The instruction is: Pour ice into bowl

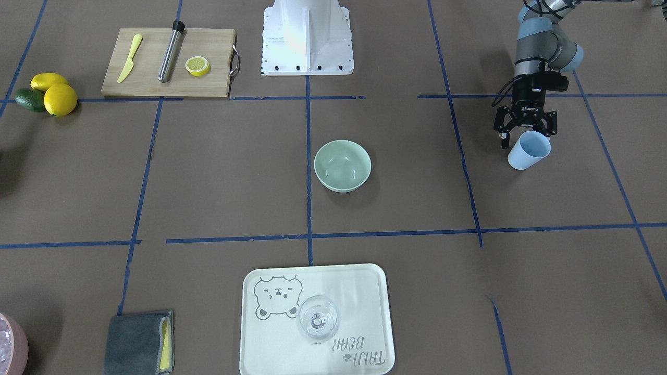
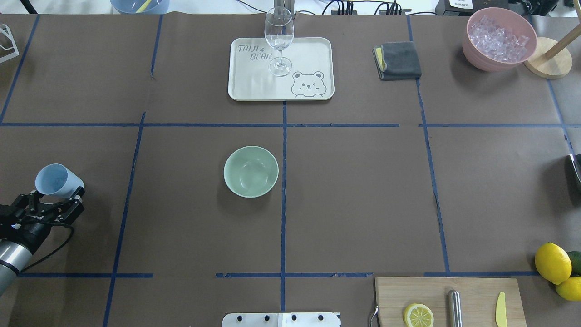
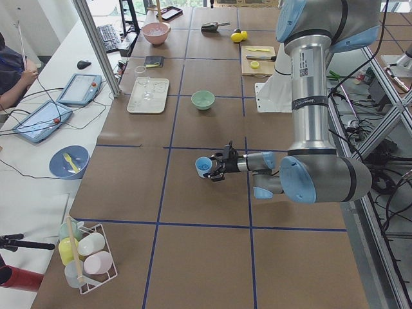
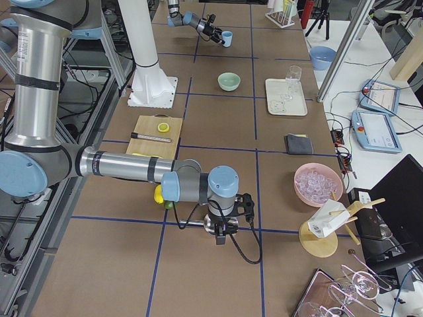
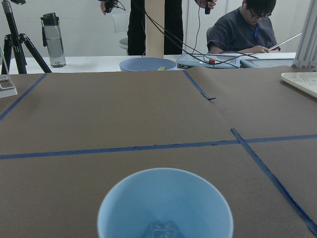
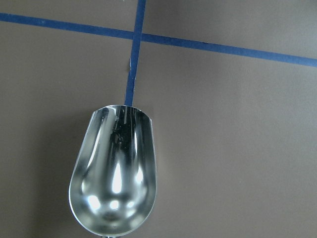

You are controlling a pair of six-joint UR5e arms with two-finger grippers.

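The pale mint-green bowl (image 2: 251, 171) stands empty at the table's middle; it also shows in the front view (image 1: 342, 165). My left gripper (image 2: 56, 196) is open at a light blue cup (image 2: 58, 180) at the table's left end, far from the bowl. The left wrist view shows one clear ice cube (image 5: 161, 230) in the cup's bottom (image 5: 165, 208). My right gripper (image 4: 223, 228) points down at the table's right end and is open above an empty metal scoop (image 6: 115, 171).
A pink container (image 2: 498, 41) holds a heap of ice cubes (image 2: 497, 31) at the far right. A tray (image 2: 313, 54) with a clear wine glass (image 2: 278, 38) is beyond the bowl. A grey cloth (image 2: 398, 60), cutting board (image 2: 476, 290) and lemons (image 2: 553, 262) lie around.
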